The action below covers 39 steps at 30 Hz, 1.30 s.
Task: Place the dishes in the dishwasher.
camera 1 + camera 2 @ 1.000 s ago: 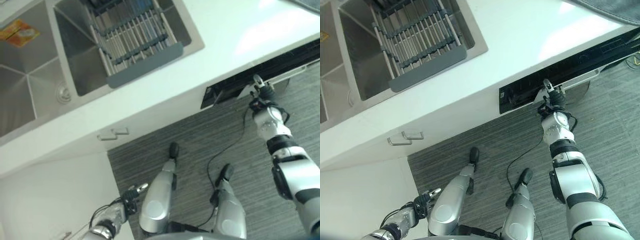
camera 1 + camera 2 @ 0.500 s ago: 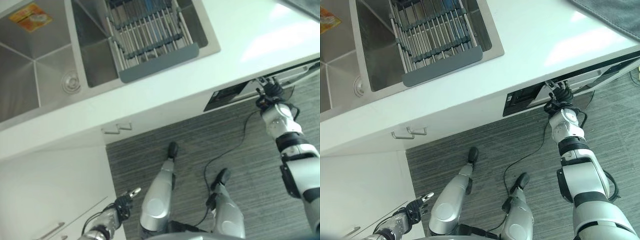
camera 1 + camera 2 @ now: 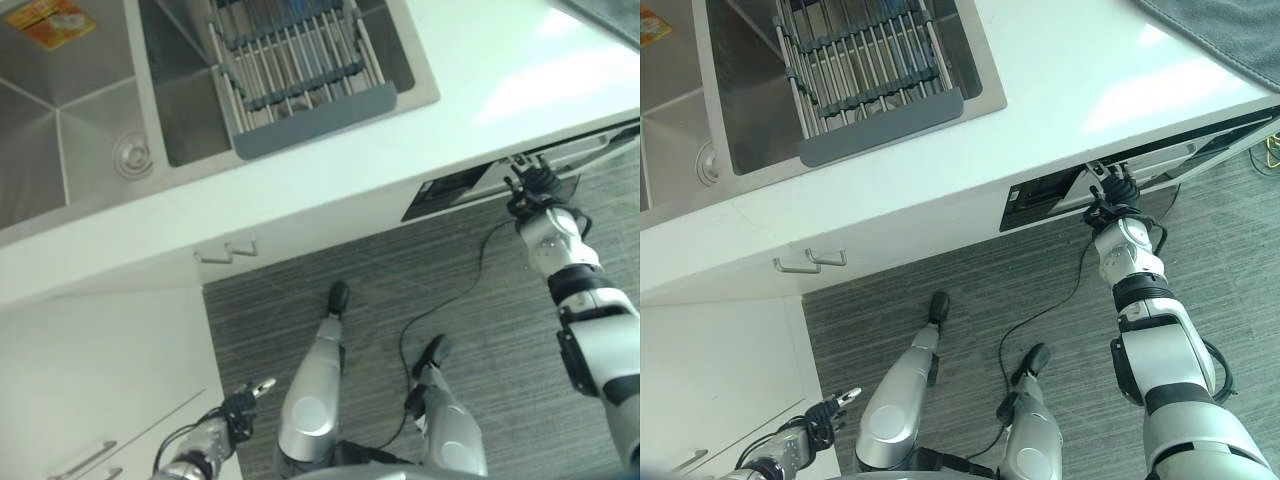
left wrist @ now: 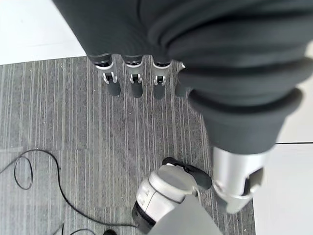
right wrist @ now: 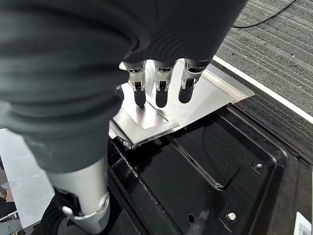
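Under the white countertop (image 3: 1060,110), my right hand (image 3: 1110,192) lay with straight fingers (image 5: 160,81) spread on the barely open dishwasher door (image 5: 195,93), which I judged needed a steady downward pull.

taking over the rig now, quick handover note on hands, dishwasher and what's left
Right hand: open, straight fingers at the metal top edge of the dishwasher door, which is partly open under the counter.
Left hand: open, idle, low over the floor.
Rack sits in the sink; I cannot make out dishes.
Done: door started. Left: open it fully, load dishes.
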{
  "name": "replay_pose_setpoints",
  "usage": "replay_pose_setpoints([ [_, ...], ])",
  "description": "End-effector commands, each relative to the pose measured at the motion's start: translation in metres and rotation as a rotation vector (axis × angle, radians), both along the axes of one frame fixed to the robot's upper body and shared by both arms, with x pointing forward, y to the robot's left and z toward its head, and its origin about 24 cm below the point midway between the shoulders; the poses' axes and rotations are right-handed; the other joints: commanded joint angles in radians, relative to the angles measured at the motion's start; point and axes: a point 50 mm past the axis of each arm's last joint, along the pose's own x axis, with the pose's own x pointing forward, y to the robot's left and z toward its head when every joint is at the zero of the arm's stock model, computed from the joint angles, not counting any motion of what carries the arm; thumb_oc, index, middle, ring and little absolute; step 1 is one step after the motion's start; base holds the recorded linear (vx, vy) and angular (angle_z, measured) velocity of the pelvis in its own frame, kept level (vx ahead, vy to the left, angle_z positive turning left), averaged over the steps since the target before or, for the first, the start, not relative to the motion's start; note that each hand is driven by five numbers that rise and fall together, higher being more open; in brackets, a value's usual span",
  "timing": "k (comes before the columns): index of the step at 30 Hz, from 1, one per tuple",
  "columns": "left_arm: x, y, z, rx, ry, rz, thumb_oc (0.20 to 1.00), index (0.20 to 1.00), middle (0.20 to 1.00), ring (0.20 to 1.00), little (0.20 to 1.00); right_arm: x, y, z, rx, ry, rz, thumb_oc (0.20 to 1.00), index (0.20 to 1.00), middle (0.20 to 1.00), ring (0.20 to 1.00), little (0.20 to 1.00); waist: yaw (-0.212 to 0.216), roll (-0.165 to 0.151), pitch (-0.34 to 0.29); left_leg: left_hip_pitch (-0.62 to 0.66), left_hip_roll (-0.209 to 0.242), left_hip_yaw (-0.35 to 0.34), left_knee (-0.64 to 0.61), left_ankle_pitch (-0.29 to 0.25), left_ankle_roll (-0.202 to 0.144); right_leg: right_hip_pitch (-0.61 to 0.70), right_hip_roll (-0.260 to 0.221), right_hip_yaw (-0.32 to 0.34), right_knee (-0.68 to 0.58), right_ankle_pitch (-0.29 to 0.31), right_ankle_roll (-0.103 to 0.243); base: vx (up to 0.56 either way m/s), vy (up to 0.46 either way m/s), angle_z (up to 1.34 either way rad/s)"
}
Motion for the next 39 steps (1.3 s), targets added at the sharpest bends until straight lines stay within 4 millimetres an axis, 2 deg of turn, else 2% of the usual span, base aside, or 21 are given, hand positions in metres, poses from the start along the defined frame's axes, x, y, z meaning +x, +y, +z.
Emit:
replay_pose_setpoints([
  [1, -0.021, 0.014, -0.003, 0.078, 0.068, 0.008, 1.000, 1.000, 1.000, 1.000, 1.000, 0.005, 0.072, 0.113, 0.025, -0.548, 0.300, 1.000, 1.000, 1.000, 1.000, 1.000, 0.042, -0.048, -0.119, 0.080, 0.048, 0.034, 0.053, -0.075, -0.016, -0.008, -0.084, 0.027, 0.189, -0.082, 0.026, 0.00, 0.000, 0.00],
  [2, -0.022, 0.013, -0.004, 0.078, 0.069, 0.012, 1.000, 1.000, 1.000, 1.000, 1.000, 0.004, 0.072, 0.105, 0.034, -0.535, 0.294, 1.000, 1.000, 1.000, 1.000, 1.000, 0.039, -0.048, -0.122, 0.085, 0.050, 0.036, 0.050, -0.075, -0.016, -0.005, -0.083, 0.028, 0.189, -0.083, 0.025, 0.00, 0.000, 0.00],
  [4, -0.025, 0.007, -0.007, 0.071, 0.071, 0.030, 1.000, 1.000, 1.000, 1.000, 1.000, 0.001, 0.073, 0.074, 0.064, -0.476, 0.286, 1.000, 1.000, 1.000, 1.000, 1.000, 0.024, -0.047, -0.135, 0.101, 0.057, 0.043, 0.044, -0.074, -0.017, 0.005, -0.082, 0.032, 0.188, -0.086, 0.021, 0.00, 0.000, 0.00],
  [5, -0.027, 0.000, -0.010, 0.058, 0.078, 0.049, 1.000, 1.000, 1.000, 1.000, 1.000, -0.006, 0.077, 0.043, 0.089, -0.419, 0.273, 1.000, 1.000, 1.000, 1.000, 1.000, 0.004, -0.047, -0.149, 0.116, 0.063, 0.051, 0.045, -0.076, -0.017, 0.013, -0.081, 0.038, 0.191, -0.090, 0.015, 0.00, 0.015, -0.04],
  [6, -0.029, -0.002, -0.011, 0.055, 0.079, 0.056, 1.000, 1.000, 1.000, 1.000, 1.000, -0.009, 0.079, 0.033, 0.095, -0.400, 0.274, 1.000, 1.000, 1.000, 1.000, 1.000, -0.003, -0.048, -0.152, 0.121, 0.065, 0.054, 0.047, -0.077, -0.017, 0.016, -0.080, 0.041, 0.192, -0.092, 0.012, 0.00, 0.012, -0.05],
  [7, -0.029, -0.002, -0.011, 0.055, 0.080, 0.056, 1.000, 1.000, 1.000, 1.000, 1.000, -0.009, 0.079, 0.033, 0.095, -0.399, 0.274, 1.000, 1.000, 1.000, 1.000, 1.000, -0.003, -0.048, -0.153, 0.121, 0.065, 0.054, 0.047, -0.077, -0.017, 0.016, -0.080, 0.041, 0.192, -0.092, 0.012, -0.01, 0.006, -0.11],
  [8, -0.033, -0.009, -0.014, 0.043, 0.081, 0.072, 1.000, 1.000, 1.000, 1.000, 1.000, -0.018, 0.082, 0.010, 0.075, -0.361, 0.267, 1.000, 1.000, 1.000, 1.000, 1.000, -0.021, -0.048, -0.162, 0.132, 0.070, 0.061, 0.051, -0.081, -0.016, 0.023, -0.078, 0.048, 0.197, -0.097, 0.004, -0.01, 0.011, -0.16],
  [10, -0.039, -0.014, -0.017, 0.032, 0.084, 0.088, 1.000, 1.000, 1.000, 1.000, 1.000, -0.029, 0.083, -0.010, 0.035, -0.331, 0.268, 1.000, 1.000, 1.000, 1.000, 1.000, -0.039, -0.046, -0.173, 0.147, 0.077, 0.070, 0.050, -0.083, -0.018, 0.034, -0.076, 0.052, 0.198, -0.100, -0.002, 0.00, 0.017, -0.09],
  [11, -0.047, -0.018, -0.019, 0.030, 0.091, 0.105, 1.000, 1.000, 1.000, 1.000, 1.000, -0.042, 0.083, -0.034, 0.020, -0.291, 0.273, 1.000, 1.000, 1.000, 1.000, 1.000, -0.058, -0.049, -0.194, 0.164, 0.085, 0.081, 0.041, -0.080, -0.021, 0.050, -0.073, 0.053, 0.185, -0.095, -0.005, 0.00, 0.000, 0.00],
  [15, -0.062, -0.016, -0.022, 0.046, 0.125, 0.130, 1.000, 1.000, 1.000, 1.000, 1.000, -0.067, 0.076, -0.071, 0.010, -0.213, 0.276, 1.000, 1.000, 1.000, 1.000, 1.000, -0.088, -0.059, -0.244, 0.206, 0.107, 0.104, 0.001, -0.068, -0.038, 0.084, -0.064, 0.053, 0.137, -0.080, -0.002, -0.01, -0.054, -0.12],
  [16, -0.068, -0.015, -0.023, 0.046, 0.148, 0.151, 1.000, 1.000, 1.000, 1.000, 1.000, -0.078, 0.070, -0.091, 0.045, -0.153, 0.259, 1.000, 1.000, 1.000, 1.000, 1.000, -0.104, -0.063, -0.277, 0.228, 0.120, 0.119, -0.028, -0.055, -0.049, 0.101, -0.058, 0.054, 0.107, -0.069, 0.002, -0.04, -0.063, -0.18],
  [18, -0.070, -0.015, -0.024, 0.046, 0.150, 0.158, 1.000, 1.000, 1.000, 1.000, 1.000, -0.083, 0.068, -0.101, 0.053, -0.115, 0.248, 1.000, 1.000, 1.000, 1.000, 1.000, -0.110, -0.065, -0.292, 0.239, 0.125, 0.126, -0.043, -0.049, -0.054, 0.111, -0.054, 0.054, 0.092, -0.066, 0.003, -0.04, -0.045, -0.10],
  [19, -0.071, -0.015, -0.024, 0.040, 0.145, 0.172, 1.000, 1.000, 1.000, 1.000, 1.000, -0.091, 0.066, -0.116, 0.076, -0.056, 0.234, 1.000, 1.000, 1.000, 1.000, 1.000, -0.118, -0.067, -0.311, 0.248, 0.131, 0.133, -0.052, -0.046, -0.060, 0.122, -0.051, 0.052, 0.077, -0.061, 0.004, -0.03, -0.044, -0.11],
  [20, -0.070, -0.016, -0.024, 0.028, 0.140, 0.180, 1.000, 1.000, 1.000, 1.000, 1.000, -0.096, 0.065, -0.127, 0.089, -0.017, 0.225, 1.000, 1.000, 1.000, 1.000, 1.000, -0.123, -0.070, -0.323, 0.252, 0.134, 0.136, -0.056, -0.045, -0.062, 0.128, -0.050, 0.050, 0.070, -0.060, 0.005, -0.04, -0.070, -0.16],
  [21, -0.068, -0.020, -0.024, -0.013, 0.122, 0.192, 1.000, 1.000, 1.000, 1.000, 1.000, -0.108, 0.063, -0.149, 0.104, 0.069, 0.203, 1.000, 1.000, 1.000, 1.000, 1.000, -0.134, -0.072, -0.344, 0.264, 0.141, 0.145, -0.066, -0.044, -0.066, 0.141, -0.047, 0.048, 0.060, -0.059, 0.005, -0.03, -0.052, -0.07],
  [23, -0.064, -0.022, -0.024, -0.014, 0.105, 0.175, 1.000, 1.000, 1.000, 1.000, 1.000, -0.116, 0.062, -0.163, 0.116, 0.125, 0.190, 1.000, 1.000, 1.000, 1.000, 1.000, -0.142, -0.074, -0.354, 0.271, 0.144, 0.149, -0.068, -0.045, -0.069, 0.151, -0.044, 0.048, 0.053, -0.060, 0.003, -0.03, -0.045, -0.03],
  [26, -0.040, -0.037, -0.019, -0.121, 0.006, 0.052, 1.000, 1.000, 1.000, 1.000, 1.000, -0.155, 0.050, -0.219, 0.096, 0.401, 0.154, 1.000, 1.000, 1.000, 1.000, 1.000, -0.174, -0.075, -0.384, 0.308, 0.146, 0.165, -0.068, -0.065, -0.070, 0.189, -0.032, 0.058, 0.031, -0.063, -0.003, -0.04, -0.046, -0.04],
  [29, -0.033, -0.041, -0.018, -0.155, -0.015, 0.015, 1.000, 1.000, 1.000, 1.000, 1.000, -0.172, 0.042, -0.237, 0.070, 0.506, 0.151, 1.000, 1.000, 1.000, 1.000, 1.000, -0.183, -0.074, -0.392, 0.325, 0.147, 0.172, -0.068, -0.073, -0.069, 0.204, -0.029, 0.064, 0.021, -0.061, -0.003, 0.00, -0.047, -0.14],
  [30, -0.024, -0.045, -0.016, -0.174, -0.006, -0.053, 1.000, 1.000, 1.000, 1.000, 1.000, -0.198, 0.037, -0.258, 0.023, 0.625, 0.167, 1.000, 1.000, 1.000, 1.000, 1.000, -0.202, -0.077, -0.406, 0.355, 0.146, 0.182, -0.068, -0.088, -0.066, 0.225, -0.023, 0.082, 0.002, -0.053, 0.002, 0.04, -0.120, -0.13],
  [37, -0.044, -0.031, -0.022, -0.112, 0.176, -0.143, 1.000, 1.000, 1.000, 1.000, 1.000, -0.250, 0.033, -0.289, -0.071, 0.893, 0.214, 1.000, 1.000, 1.000, 1.000, 1.000, -0.257, -0.065, -0.425, 0.410, 0.143, 0.220, -0.068, -0.118, -0.055, 0.244, -0.010, 0.144, -0.022, -0.049, 0.010, 0.03, -0.029, -0.32],
  [39, -0.046, -0.034, -0.023, -0.140, 0.180, -0.162, 1.000, 1.000, 1.000, 1.000, 1.000, -0.262, 0.034, -0.295, -0.095, 0.950, 0.226, 1.000, 1.000, 1.000, 1.000, 1.000, -0.274, -0.063, -0.430, 0.418, 0.140, 0.229, -0.068, -0.123, -0.053, 0.244, -0.007, 0.161, -0.026, -0.048, 0.012, 0.03, 0.004, -0.22],
])
